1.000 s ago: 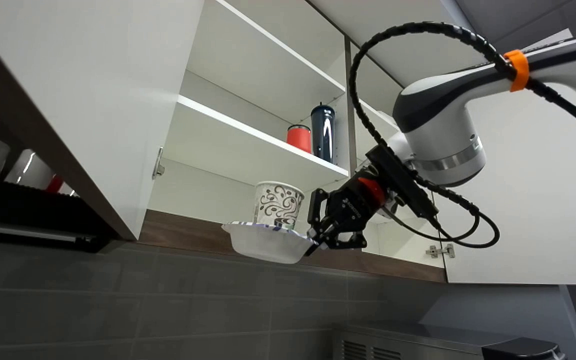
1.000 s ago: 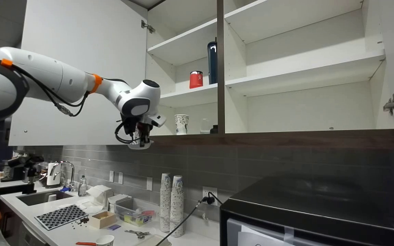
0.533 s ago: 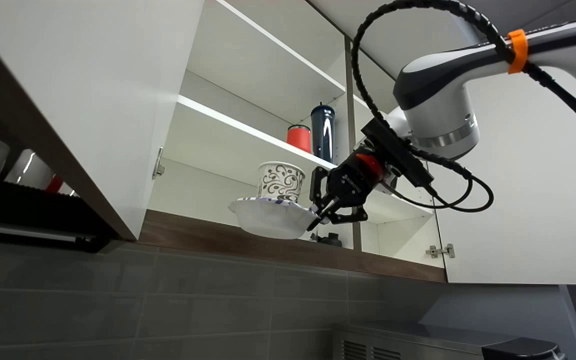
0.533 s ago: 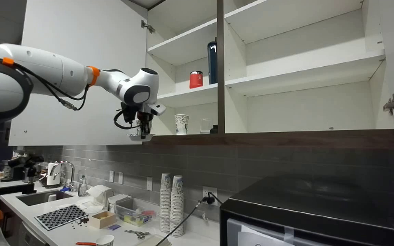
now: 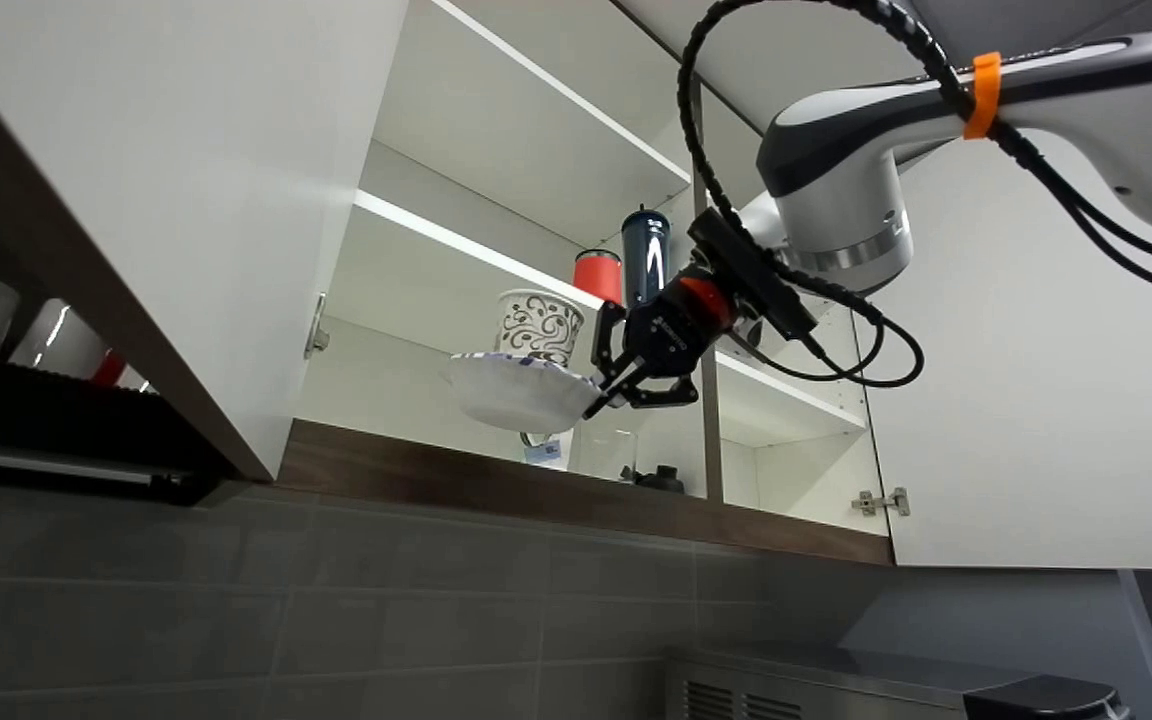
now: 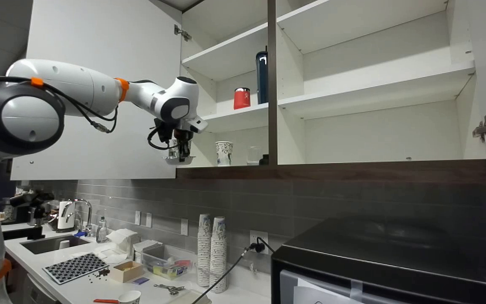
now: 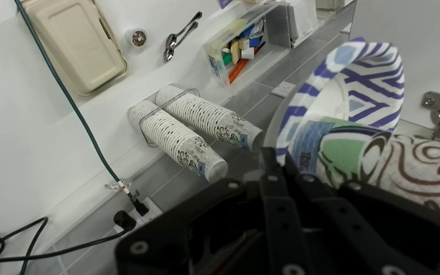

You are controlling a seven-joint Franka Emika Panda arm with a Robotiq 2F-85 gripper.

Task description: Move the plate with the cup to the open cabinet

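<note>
Shut on the rim of the white plate (image 5: 521, 394), which is deep like a bowl and has a purple-blue pattern, is my gripper (image 5: 596, 398). Inside the plate the cup (image 5: 539, 325), white with dark scrolls, stands roughly upright. In the wrist view the plate (image 7: 376, 86) shows beyond the fingertips, the cup (image 7: 346, 152) leaning across the right side of the picture. The open cabinet (image 5: 496, 478) lies behind the plate, which appears above its brown bottom edge in an exterior view. Plate and cup are partly hidden by the gripper (image 6: 182, 157) in an exterior view.
On the cabinet's bottom board stand another patterned cup (image 6: 224, 153), a clear glass (image 6: 253, 155) and a small black object (image 5: 661, 480). A red cup (image 5: 597, 275) and a dark tumbler (image 5: 645, 255) occupy the shelf above. An open door (image 5: 176, 200) flanks the opening.
My gripper has risen with the plate and cup, from about the level of the cabinet's bottom edge to above it. The cup has stayed upright in the plate, and the grip has held.
</note>
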